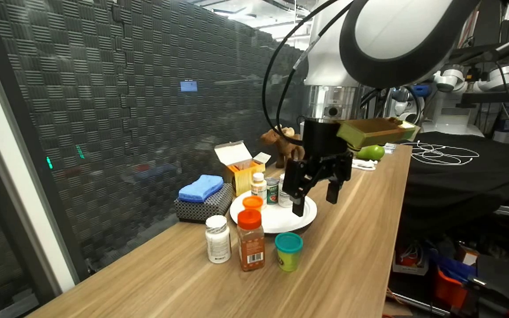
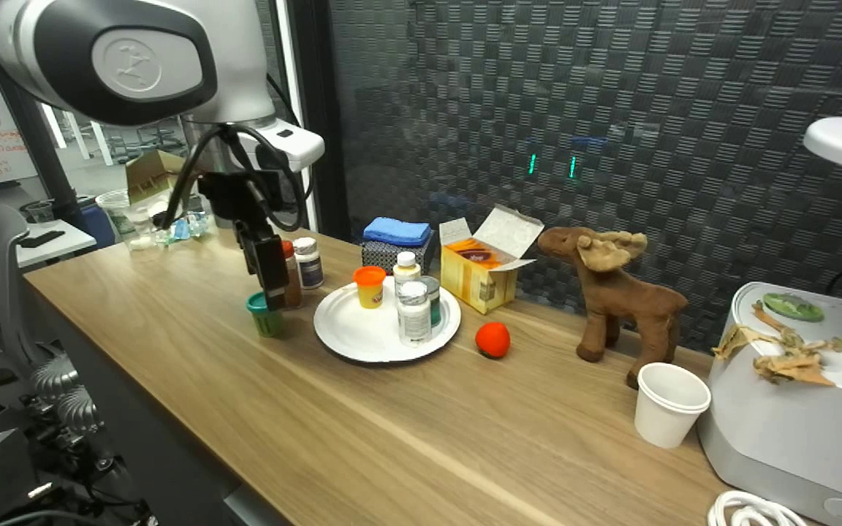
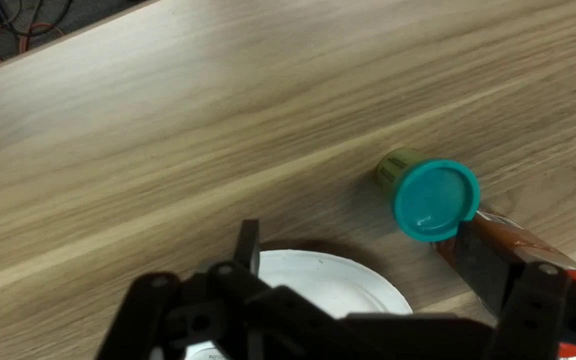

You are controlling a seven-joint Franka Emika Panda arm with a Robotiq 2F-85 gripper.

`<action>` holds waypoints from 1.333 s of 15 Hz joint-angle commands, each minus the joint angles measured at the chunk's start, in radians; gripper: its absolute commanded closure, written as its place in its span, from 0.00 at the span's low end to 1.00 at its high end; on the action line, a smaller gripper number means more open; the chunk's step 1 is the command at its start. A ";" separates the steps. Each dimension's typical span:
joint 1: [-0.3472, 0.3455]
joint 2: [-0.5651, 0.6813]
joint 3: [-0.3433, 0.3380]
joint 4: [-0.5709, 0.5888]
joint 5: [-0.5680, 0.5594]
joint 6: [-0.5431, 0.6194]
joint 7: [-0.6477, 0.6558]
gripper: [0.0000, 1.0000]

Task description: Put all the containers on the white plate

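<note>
The end effector hangs above the worktop, its fingers spread wide with nothing held between them. On the white plate stand an orange-lidded tub, two white bottles and, just beside them, a can. Off the plate (but near it) a teal-lidded tub, a jar with a red lid and another white bottle stand upright on the worktop.
</note>
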 commanded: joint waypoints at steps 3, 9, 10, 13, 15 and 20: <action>0.024 0.047 0.039 0.023 -0.065 0.032 0.033 0.00; 0.061 0.116 0.058 0.043 -0.137 0.027 0.055 0.00; 0.067 0.127 0.058 0.049 -0.142 0.027 0.050 0.00; 0.081 0.163 0.054 0.074 -0.155 0.039 0.029 0.00; 0.087 0.183 0.048 0.094 -0.180 0.053 0.028 0.00; 0.089 0.213 0.044 0.140 -0.186 0.048 0.010 0.06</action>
